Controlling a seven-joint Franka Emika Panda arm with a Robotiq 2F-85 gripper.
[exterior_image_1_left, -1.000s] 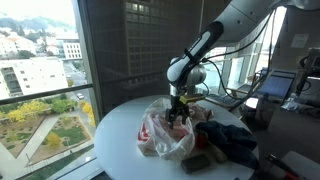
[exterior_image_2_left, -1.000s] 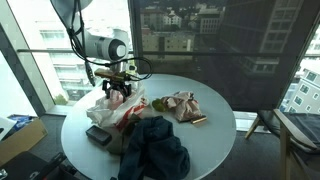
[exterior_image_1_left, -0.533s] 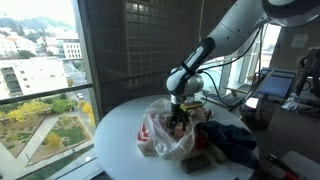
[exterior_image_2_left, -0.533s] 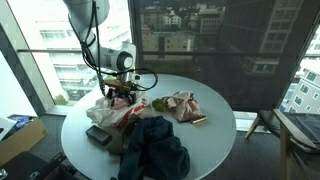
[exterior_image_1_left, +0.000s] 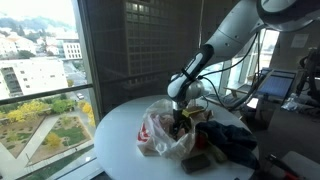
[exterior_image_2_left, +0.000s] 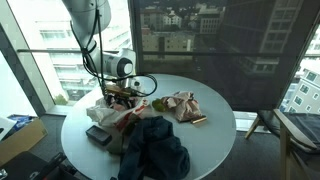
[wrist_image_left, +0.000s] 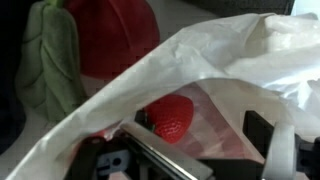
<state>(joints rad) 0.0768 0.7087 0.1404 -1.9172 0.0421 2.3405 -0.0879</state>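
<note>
the claw (exterior_image_1_left: 180, 122) is wide open, low over the bag (exterior_image_1_left: 158, 137) on the table (exterior_image_1_left: 115, 128). the bag looks thin, light and slippery; i'd pinch its loose top edge.

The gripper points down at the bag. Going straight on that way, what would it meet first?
The gripper would most likely meet the red strawberry-shaped item inside the white plastic bag, between its open jaws in the wrist view. A fold of bag film might touch first; depth is unclear.

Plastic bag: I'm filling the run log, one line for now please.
gripper: open | at: plastic bag mouth | ahead: red fruit | held: nothing
</note>
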